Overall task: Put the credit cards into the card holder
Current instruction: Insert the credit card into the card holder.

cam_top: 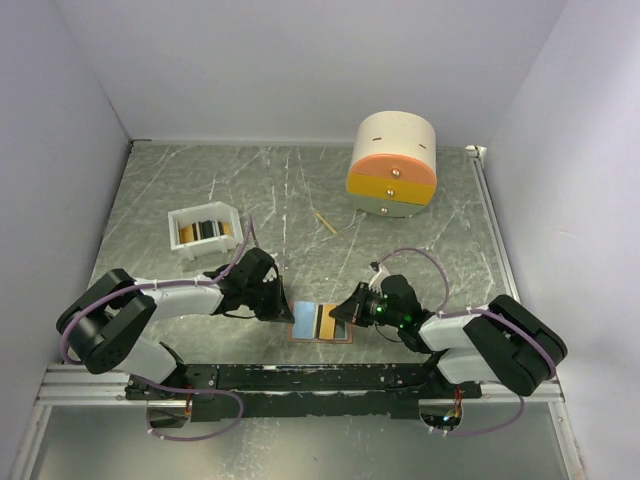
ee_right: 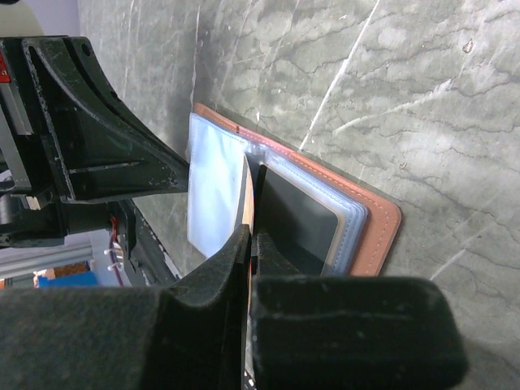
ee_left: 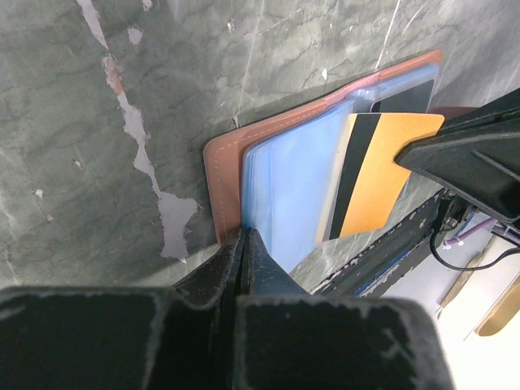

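Left fingers (ee_left: 244, 244) pinched shut on the blue inner sleeve of the salmon-pink bifold card holder (ee_left: 223, 166), open at lower centre of the grey marbled surface (cam_top: 300, 190) | right fingers (ee_right: 248, 244) clamp a gold-yellow, black-striped credit card (ee_left: 374, 175), half over the sleeves | done: dark card (ee_right: 296, 215) pocketed | left: seat gold card; seemingly more cards (cam_top: 205, 231) in white plastic tray (cam_top: 178, 228), upper left

Both arms are built alike: the left arm (cam_top: 150, 300) and the right arm (cam_top: 480, 340) have smooth white shells on the long links and bulky black housings at the joints. A thin lilac cable (cam_top: 243, 238) loops along each one to the wrist. The left hand (cam_top: 283, 312) and the right hand (cam_top: 342, 312) are matt black, with flat, wedge-shaped fingers (ee_left: 264, 272) of slightly rough texture. Both bases stand on a black rail (cam_top: 300, 378) across silver bars
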`<move>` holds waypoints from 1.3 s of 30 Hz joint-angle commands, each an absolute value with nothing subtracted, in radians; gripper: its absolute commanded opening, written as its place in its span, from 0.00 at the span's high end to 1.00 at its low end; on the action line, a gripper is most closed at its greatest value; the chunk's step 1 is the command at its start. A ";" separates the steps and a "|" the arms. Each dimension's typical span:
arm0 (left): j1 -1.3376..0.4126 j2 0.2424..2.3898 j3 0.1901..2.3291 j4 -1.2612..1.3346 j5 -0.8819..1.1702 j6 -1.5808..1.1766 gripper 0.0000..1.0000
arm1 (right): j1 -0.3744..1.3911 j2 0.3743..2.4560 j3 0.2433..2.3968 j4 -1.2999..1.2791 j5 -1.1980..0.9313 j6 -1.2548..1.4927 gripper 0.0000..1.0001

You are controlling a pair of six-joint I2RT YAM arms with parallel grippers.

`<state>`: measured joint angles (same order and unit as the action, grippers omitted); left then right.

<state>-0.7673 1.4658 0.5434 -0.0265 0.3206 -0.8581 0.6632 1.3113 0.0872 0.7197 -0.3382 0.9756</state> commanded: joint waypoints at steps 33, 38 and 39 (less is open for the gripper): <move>-0.827 1.454 0.442 0.045 0.260 -0.924 0.93 | 0.874 1.165 0.319 0.062 -0.012 1.018 0.58; -0.832 1.456 0.442 0.054 0.261 -0.928 0.93 | 0.881 1.180 0.310 0.122 -0.028 1.036 0.58; -0.835 1.458 0.442 0.053 0.260 -0.928 0.93 | 0.882 1.188 0.309 0.134 -0.034 1.037 0.58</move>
<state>-0.8009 1.4307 0.4736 0.0845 0.2874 -0.9314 0.8707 1.1584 0.3195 0.1253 -0.0402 1.0206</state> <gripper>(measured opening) 0.075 0.419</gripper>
